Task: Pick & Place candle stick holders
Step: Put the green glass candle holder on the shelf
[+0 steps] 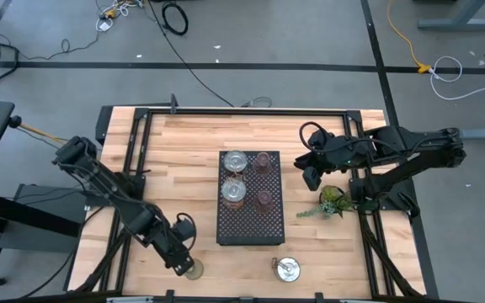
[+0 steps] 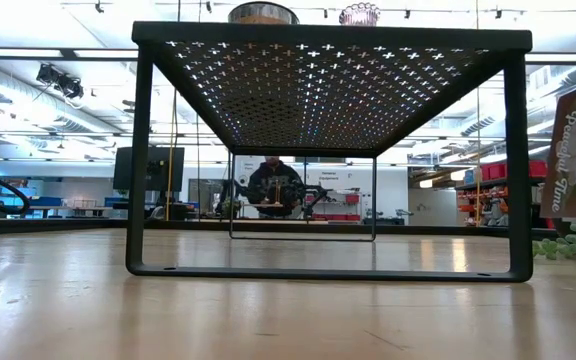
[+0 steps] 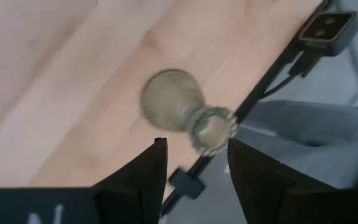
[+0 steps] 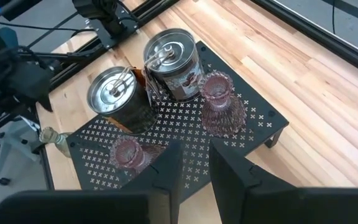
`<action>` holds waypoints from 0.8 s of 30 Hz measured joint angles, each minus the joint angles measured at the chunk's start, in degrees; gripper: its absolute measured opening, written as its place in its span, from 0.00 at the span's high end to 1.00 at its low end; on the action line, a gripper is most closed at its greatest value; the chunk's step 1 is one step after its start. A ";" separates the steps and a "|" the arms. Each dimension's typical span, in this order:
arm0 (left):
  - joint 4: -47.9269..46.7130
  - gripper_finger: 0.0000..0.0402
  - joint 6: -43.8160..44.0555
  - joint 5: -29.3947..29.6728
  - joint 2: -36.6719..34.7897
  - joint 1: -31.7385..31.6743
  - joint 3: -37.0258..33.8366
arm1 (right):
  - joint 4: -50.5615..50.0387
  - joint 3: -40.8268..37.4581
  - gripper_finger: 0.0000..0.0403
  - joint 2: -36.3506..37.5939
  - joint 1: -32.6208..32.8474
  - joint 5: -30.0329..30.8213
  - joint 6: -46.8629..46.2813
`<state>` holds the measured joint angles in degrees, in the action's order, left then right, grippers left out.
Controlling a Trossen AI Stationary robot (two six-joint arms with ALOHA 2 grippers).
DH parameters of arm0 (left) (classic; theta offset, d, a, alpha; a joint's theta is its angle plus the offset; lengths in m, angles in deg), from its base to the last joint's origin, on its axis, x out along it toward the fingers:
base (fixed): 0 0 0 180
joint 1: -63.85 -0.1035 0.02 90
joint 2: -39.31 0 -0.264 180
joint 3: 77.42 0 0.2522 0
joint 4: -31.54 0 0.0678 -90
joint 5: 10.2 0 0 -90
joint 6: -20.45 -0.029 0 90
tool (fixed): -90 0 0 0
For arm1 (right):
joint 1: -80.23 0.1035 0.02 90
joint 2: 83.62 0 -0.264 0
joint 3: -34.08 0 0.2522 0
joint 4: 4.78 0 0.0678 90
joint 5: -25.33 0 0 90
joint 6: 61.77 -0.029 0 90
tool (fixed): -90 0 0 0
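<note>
A black perforated tray (image 1: pixel 250 198), centre of the high view, stands on legs as a raised platform — apparently the collection point, since four things sit on it: two silvery lidded tins at its left and two pink holders (image 1: pixel 263 160) at its right. A third silvery lidded tin rests on the bare table (image 1: pixel 183 143), lower centre. The right gripper (image 4: pixel 194 163), fingers narrowly parted and empty, hovers right of the tray beside a plant sprig (image 1: pixel 333 202). The left gripper (image 3: pixel 196 165) — open, holding nothing — is at the lower left table edge; the olive-green holder (image 3: pixel 182 109) stands upright just beyond its fingertips, not yet enclosed.
</note>
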<state>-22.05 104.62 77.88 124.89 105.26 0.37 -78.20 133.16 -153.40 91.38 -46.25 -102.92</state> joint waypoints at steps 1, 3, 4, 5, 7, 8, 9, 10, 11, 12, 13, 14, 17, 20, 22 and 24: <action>2.54 0.57 0.73 0.01 0.00 0.00 -1.13 | 0.00 0.00 0.80 0.00 0.00 0.00 -0.14; 7.60 0.58 1.47 -0.34 0.00 0.00 -3.32 | -0.01 0.00 0.80 0.00 0.00 0.01 -0.25; 9.41 0.58 1.67 -0.76 0.00 -0.02 -4.27 | 0.00 0.00 0.80 0.00 0.00 0.00 -0.27; 10.30 0.59 2.02 -0.94 0.00 0.00 -4.85 | 0.00 0.00 0.80 -0.02 0.00 0.00 -0.31; 10.55 0.59 2.30 -0.88 0.00 0.20 -5.33 | 0.00 0.00 0.80 -0.02 0.00 0.00 -0.36; 10.21 0.59 2.34 -0.83 0.02 0.29 -5.44 | 0.00 0.00 0.80 -0.02 0.00 0.00 -0.36; 9.61 0.60 2.30 -0.93 0.33 0.29 -5.44 | -0.01 0.00 0.80 -0.02 0.00 0.00 -0.37; 9.49 0.61 2.30 -1.29 0.70 0.31 -5.45 | 0.00 0.00 0.80 -0.02 0.00 0.00 -0.36; 9.51 0.61 2.33 -1.60 1.10 0.37 -5.46 | 0.00 0.00 0.80 -0.02 0.00 0.02 -0.36; 9.75 0.62 2.33 -2.10 1.58 0.60 -5.46 | 0.00 0.00 0.80 -0.02 0.00 0.02 -0.36; 10.54 0.63 2.29 -3.03 2.32 0.63 -5.46 | 0.00 0.00 0.80 -0.02 0.00 0.02 -0.36; 11.34 0.64 2.23 -3.33 3.05 0.63 -5.46 | 0.00 0.00 0.80 -0.02 0.00 0.03 -0.36; 12.31 0.67 2.20 -4.76 5.46 0.63 -5.46 | 0.07 0.00 0.80 -0.03 -0.01 0.04 -0.36; 12.79 0.71 2.20 -7.27 7.27 0.61 -5.44 | 0.09 0.00 0.80 -0.04 -0.01 0.04 -0.36; 12.97 0.76 2.08 -8.88 7.73 0.61 -5.37 | 0.09 0.00 0.80 -0.04 -0.02 0.07 -0.36; 13.07 0.85 0.97 -9.55 7.77 0.54 -5.31 | 0.16 0.00 0.80 -0.04 -0.01 0.11 -0.36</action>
<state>-8.98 105.60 68.34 132.66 105.79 -4.95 -78.03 133.16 -153.44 91.37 -46.14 -103.28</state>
